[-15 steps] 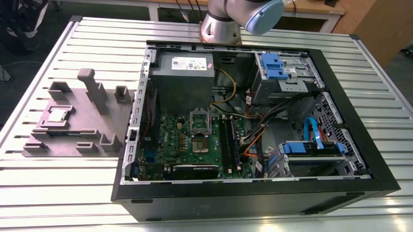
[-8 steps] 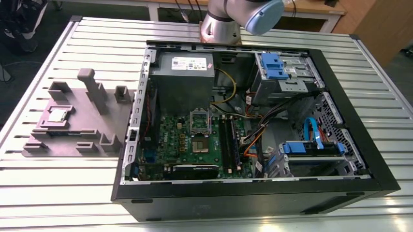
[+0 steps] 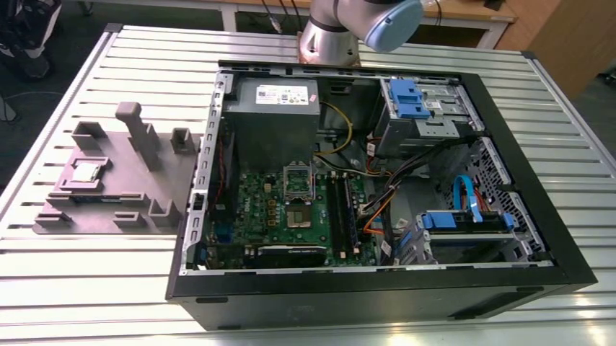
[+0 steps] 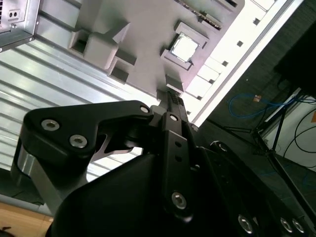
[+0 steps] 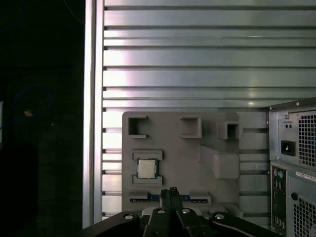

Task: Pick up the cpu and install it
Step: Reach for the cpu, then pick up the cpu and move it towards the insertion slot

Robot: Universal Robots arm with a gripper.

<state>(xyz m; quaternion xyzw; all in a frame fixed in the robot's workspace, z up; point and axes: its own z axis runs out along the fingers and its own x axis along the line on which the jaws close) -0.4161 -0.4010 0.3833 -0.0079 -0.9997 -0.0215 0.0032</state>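
Note:
The cpu (image 3: 85, 171) is a small silvery square lying flat in a recess of the grey fixture plate (image 3: 115, 205), on the table at the exterior view's left. Both wrist views show it as well, as the cpu (image 5: 147, 168) and the cpu (image 4: 183, 48). My gripper (image 5: 171, 191) hangs well above the plate, off to one side of the chip, with its black fingers pressed together and nothing between them. The same shut gripper (image 4: 170, 98) shows in the second wrist view. The metal-framed socket (image 3: 296, 179) sits on the green motherboard inside the open case.
The open black computer case (image 3: 539, 238) fills the middle of the slatted metal table (image 3: 385, 47), holding a grey power supply (image 3: 274, 108), blue drive cages (image 3: 419, 101) and loose cables. Tall grey blocks (image 3: 140, 137) stand on the fixture plate. The arm's base (image 3: 332, 32) rises behind the case.

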